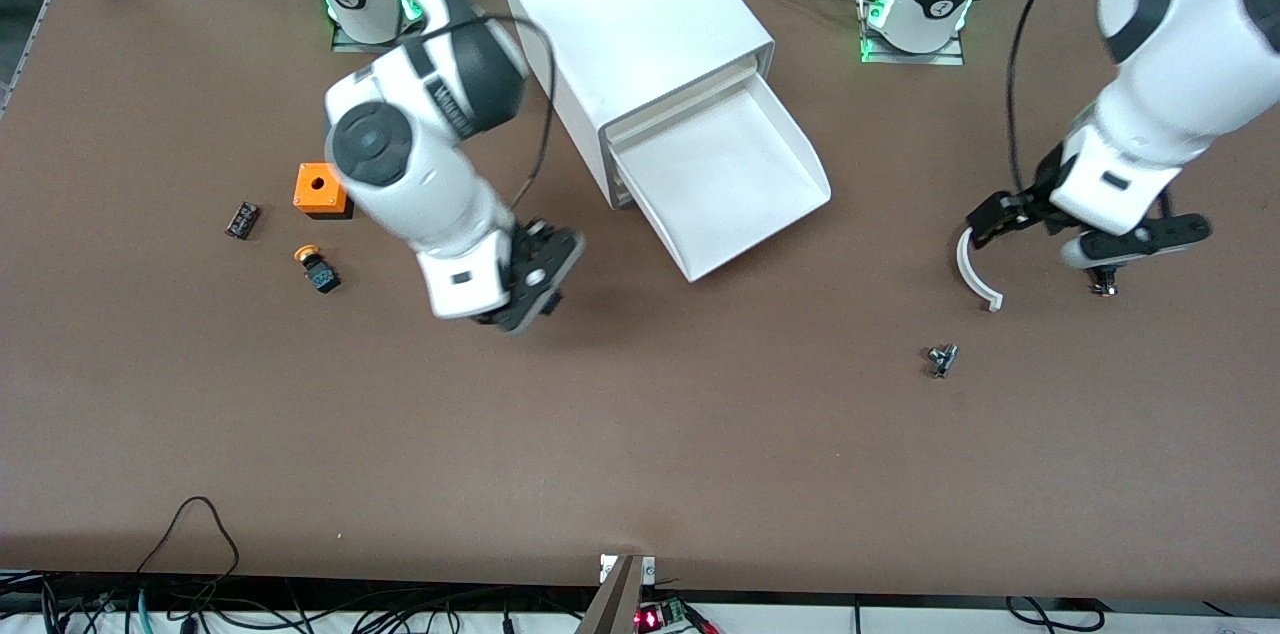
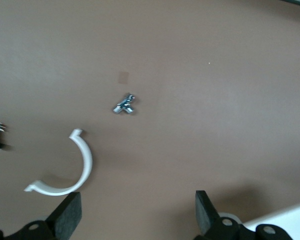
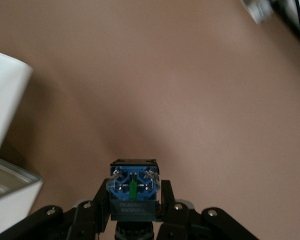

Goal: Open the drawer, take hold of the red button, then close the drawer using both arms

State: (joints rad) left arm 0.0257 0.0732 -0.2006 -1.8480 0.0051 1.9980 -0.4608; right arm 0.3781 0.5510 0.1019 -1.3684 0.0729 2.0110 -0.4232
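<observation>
Right pincer (image 3: 134,200) clamps the blocky blue-ended button (image 3: 133,187) (over table); left pincer (image 2: 135,220) gapes.

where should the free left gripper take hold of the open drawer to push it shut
Probably the drawer's front lip at its pulled-out end, nearest the front camera. The tray slopes out of the cabinet toward that end, so the open left gripper should come from there, pushing along the tray toward the cabinet.

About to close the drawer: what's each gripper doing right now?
Left gripper: open, empty, over the table beside a white curved plastic piece.
Right gripper: shut on the black-bodied, blue-ended push button.
</observation>
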